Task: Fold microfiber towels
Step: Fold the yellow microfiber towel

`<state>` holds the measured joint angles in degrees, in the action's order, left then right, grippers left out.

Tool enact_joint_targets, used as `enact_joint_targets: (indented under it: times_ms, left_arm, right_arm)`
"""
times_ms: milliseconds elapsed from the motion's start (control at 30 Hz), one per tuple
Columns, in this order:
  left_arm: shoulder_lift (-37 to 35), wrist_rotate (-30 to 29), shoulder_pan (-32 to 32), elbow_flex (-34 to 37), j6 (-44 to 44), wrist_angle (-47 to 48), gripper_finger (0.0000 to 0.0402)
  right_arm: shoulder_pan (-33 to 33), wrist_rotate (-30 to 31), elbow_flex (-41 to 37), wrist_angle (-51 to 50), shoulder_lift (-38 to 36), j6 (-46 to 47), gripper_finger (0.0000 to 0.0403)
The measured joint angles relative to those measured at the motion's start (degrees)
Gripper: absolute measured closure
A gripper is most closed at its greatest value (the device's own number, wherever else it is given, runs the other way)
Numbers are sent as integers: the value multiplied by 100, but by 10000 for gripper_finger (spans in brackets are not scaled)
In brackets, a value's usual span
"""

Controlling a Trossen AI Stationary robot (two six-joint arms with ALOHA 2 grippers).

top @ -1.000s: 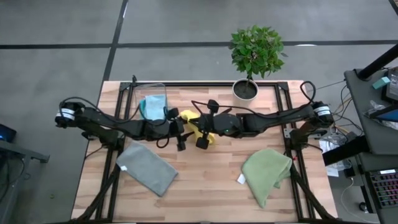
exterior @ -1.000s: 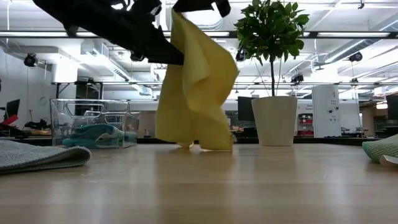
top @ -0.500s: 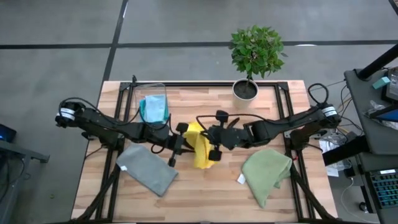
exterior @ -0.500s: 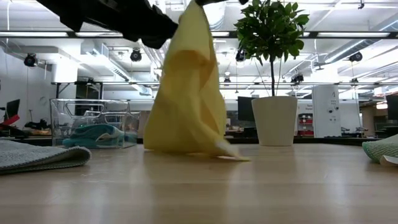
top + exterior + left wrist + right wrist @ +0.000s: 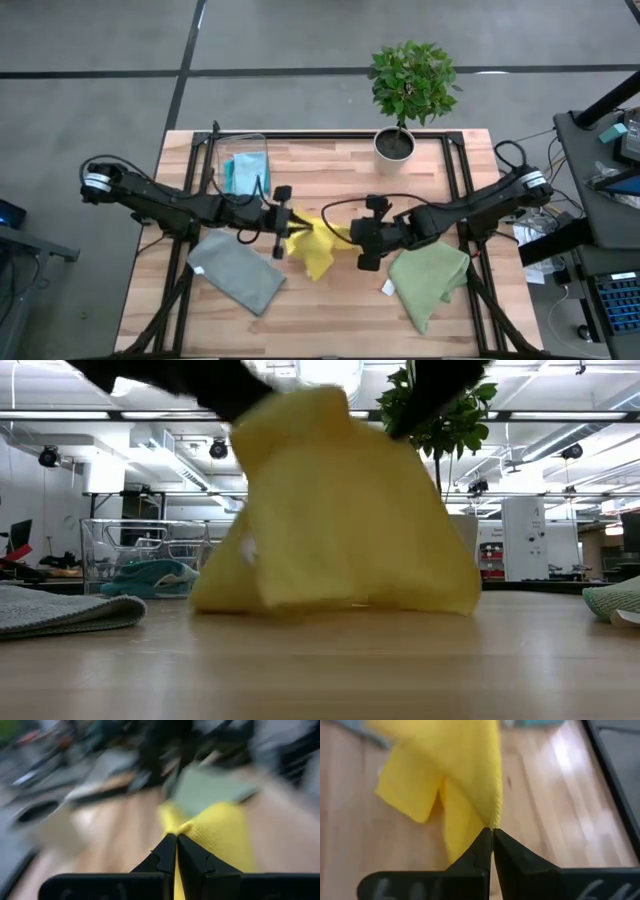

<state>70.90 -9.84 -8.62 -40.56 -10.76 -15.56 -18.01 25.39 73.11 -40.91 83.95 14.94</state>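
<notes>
The yellow towel [image 5: 315, 255] hangs spread between my two grippers over the middle of the table. In the low view it shows as a wide sheet [image 5: 340, 530]. My left gripper [image 5: 283, 237] is shut on the towel's left top. My right gripper [image 5: 358, 243] is shut on its right top. A grey towel [image 5: 238, 272] lies flat at the near left. An olive green towel [image 5: 430, 282] lies at the near right. A teal towel [image 5: 240, 172] sits in the clear bin [image 5: 262, 150]. My left gripper pinches a top corner of the yellow towel [image 5: 184, 827] between its two fingers, coming nearly level from the table's left. The cloth hangs below the fingers. My right gripper pinches a folded top edge of the yellow towel [image 5: 494, 817] between its fingers, slanting down from the table's right. The towel hangs from both holds, and its lower edge [image 5: 330, 606] rests on the table.
A potted plant [image 5: 405, 95] stands at the far edge, right of centre. The clear bin stands at the far left. Bare wood [image 5: 330, 310] lies between the grey and green towels at the near edge.
My right gripper has carried the yellow towel down and toward the table's near right. My left gripper has taken hold of the towel's other top corner. The towel hung bunched from the right gripper. Now it is spread out between both, with its lower edge on the table.
</notes>
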Motion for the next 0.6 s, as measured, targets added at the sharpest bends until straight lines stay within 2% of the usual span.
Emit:
enact_joint_targets:
  times_ms: [100, 167, 267, 367, 500, 600]
  left_arm:
    - [96, -1309, 75, 48, 469, 604, 402]
    - [161, -1774, 204, 132, 1124, 692, 401]
    - [289, -1785, 383, 248, 1907, 664, 401]
    - [440, -1756, 500, 359, 2337, 744, 401]
    - [619, -1657, 516, 365, 2342, 407, 401]
    - [816, -1133, 514, 365, 2093, -231, 401]
  right_arm:
    - [49, -34, -318, -51, 52, 147, 394]
    - [82, -43, -553, 8, 60, 170, 394]
    - [153, -21, -873, 197, 61, 294, 394]
    - [231, -11, -1156, 523, 61, 405, 394]
    - [310, -7, -1477, 571, 61, 594, 394]
    - [357, 19, -1627, 571, 61, 786, 394]
